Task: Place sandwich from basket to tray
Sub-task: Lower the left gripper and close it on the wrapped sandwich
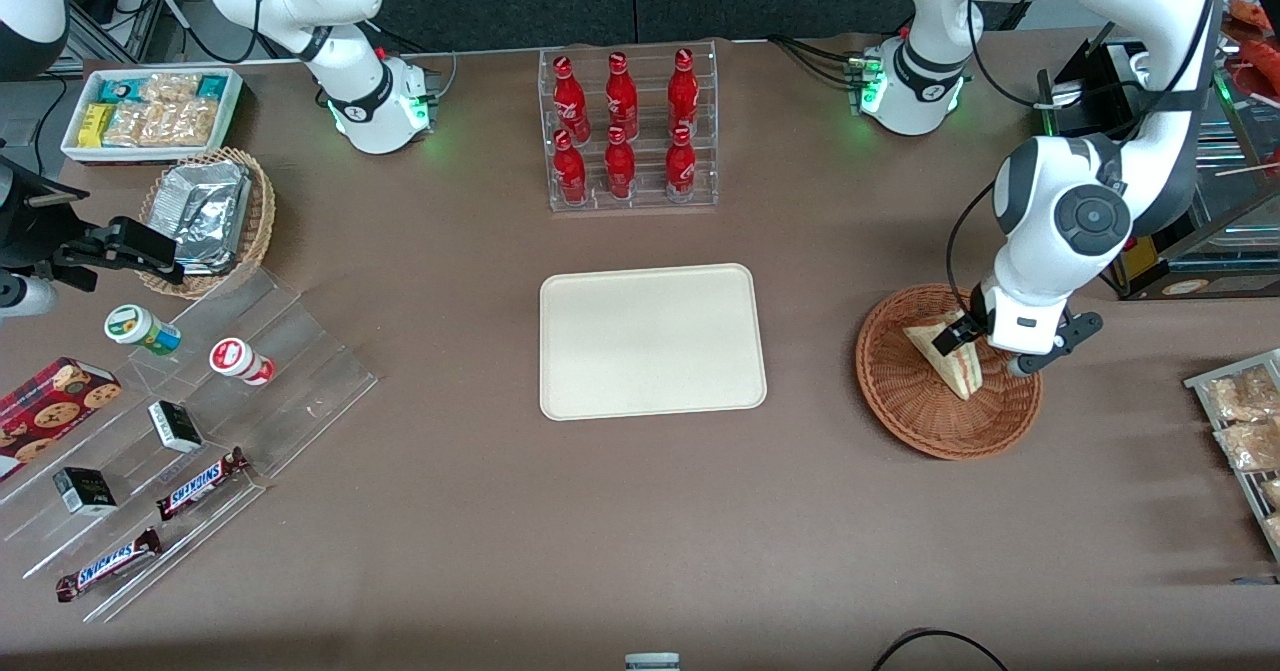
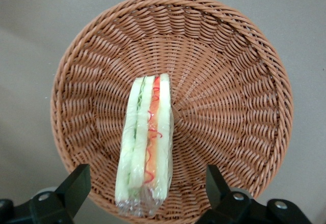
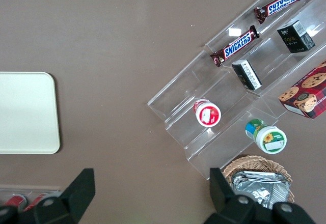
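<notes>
The left arm's gripper [image 1: 985, 346] hangs low over the reddish-brown wicker basket [image 1: 900, 396], above the part of the bowl farthest from the front camera. In the left wrist view its two black fingers [image 2: 76, 183] stand wide apart, one on either side of the sandwich [image 2: 146, 147], with a clear gap between each finger and the wrap; nothing is gripped.

The sandwich lies inside the basket in clear film, standing on its edge so that the layers of white bread, green, and red-and-orange filling face upward. One end of it reaches the basket's rim [image 2: 153, 215] and the other end points at the centre of the weave. In the front view the wedge [image 1: 945, 356] leans just below the gripper.

The basket sits on the brown table [image 1: 600, 531] toward the working arm's end, about midway between the table's near and far edges. The cream tray [image 1: 650, 341] lies flat at the middle of the table with nothing on it, well apart from the basket, and only bare tabletop lies between the two rims. A clear rack of red cola bottles [image 1: 625, 131] stands farther from the front camera than the tray, with a strip of open surface between them. A wire rack of snack bags [image 1: 1240, 421] sits at the table's edge near the basket.
</notes>
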